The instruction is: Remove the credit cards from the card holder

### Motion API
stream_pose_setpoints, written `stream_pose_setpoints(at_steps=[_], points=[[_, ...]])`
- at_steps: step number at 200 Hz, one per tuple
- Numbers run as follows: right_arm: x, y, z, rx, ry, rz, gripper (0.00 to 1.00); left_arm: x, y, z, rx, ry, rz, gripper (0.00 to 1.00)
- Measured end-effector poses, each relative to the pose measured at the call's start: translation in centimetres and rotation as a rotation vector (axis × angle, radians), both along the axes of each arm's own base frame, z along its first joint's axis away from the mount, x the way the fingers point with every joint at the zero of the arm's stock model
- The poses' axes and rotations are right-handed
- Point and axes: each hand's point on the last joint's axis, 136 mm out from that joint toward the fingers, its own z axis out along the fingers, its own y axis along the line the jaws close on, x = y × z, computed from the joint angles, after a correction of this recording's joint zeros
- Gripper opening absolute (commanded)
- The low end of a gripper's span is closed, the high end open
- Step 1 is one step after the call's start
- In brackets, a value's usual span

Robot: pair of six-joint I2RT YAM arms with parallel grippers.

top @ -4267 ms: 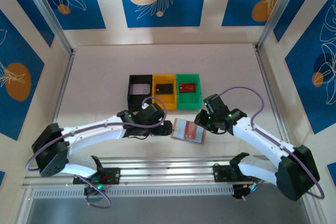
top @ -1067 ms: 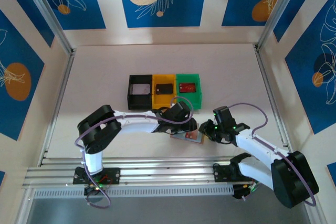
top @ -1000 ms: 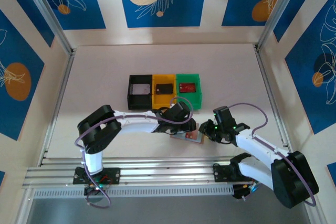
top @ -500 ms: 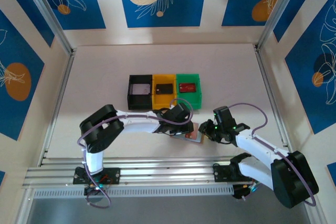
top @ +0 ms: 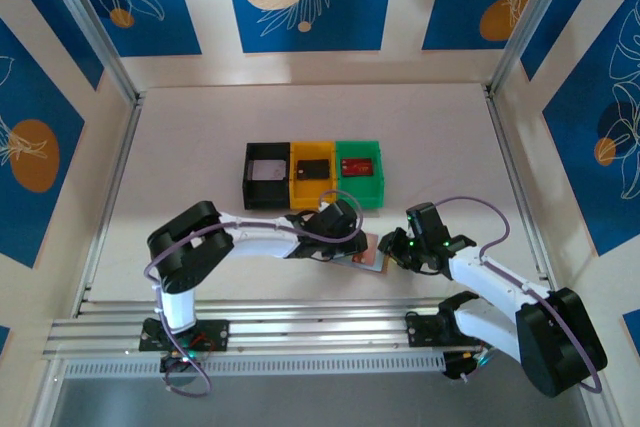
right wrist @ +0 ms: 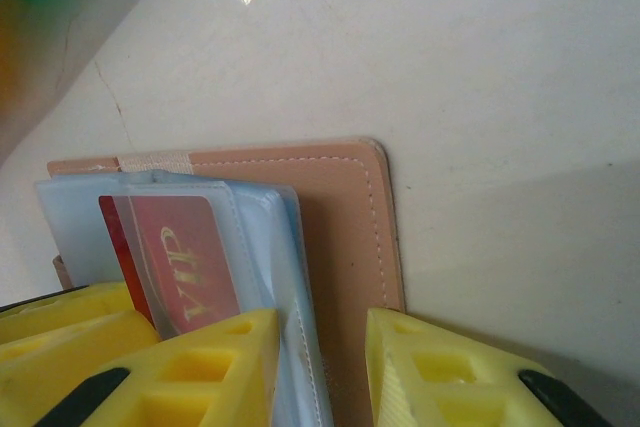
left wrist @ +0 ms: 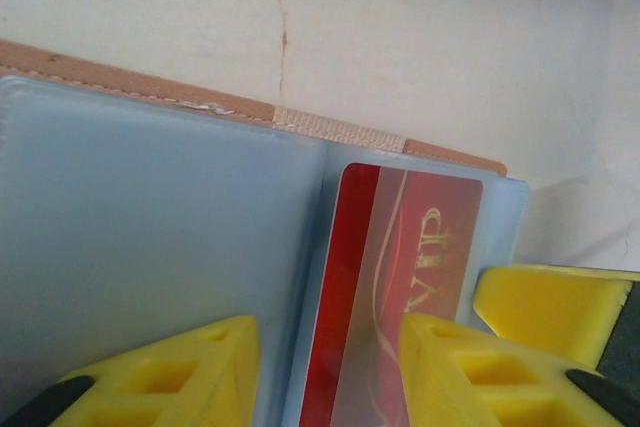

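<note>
Bins: black bin (top: 265, 175), yellow bin (top: 313, 172) and green bin (top: 360, 171) stand in a row on the bench (top: 200, 137), with one of the cards (top: 361, 166) lying in each.
Left hand (left wrist: 325, 327): tips down on the card holder (left wrist: 150, 227), fingers partly apart over the red card (left wrist: 400, 237). It does not grip the card.
Card holder: open flat on the bench, between both hands, in front of the green bin.
Red card: in the holder's right pale-blue pocket.
Right hand (right wrist: 322, 322): narrow, fingers apart over the holder's right edge.
</note>
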Motion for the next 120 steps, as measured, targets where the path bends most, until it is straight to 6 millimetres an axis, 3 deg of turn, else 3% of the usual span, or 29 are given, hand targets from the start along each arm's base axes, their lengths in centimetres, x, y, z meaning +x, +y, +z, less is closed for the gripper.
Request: stream_pose_setpoints(at_steps=[120], points=[[-0.02,-0.01,-0.10,0.001,-0.002,0.000,0.30,0.30,0.30,-0.20,-0.063,-0.008,0.047,0.30]])
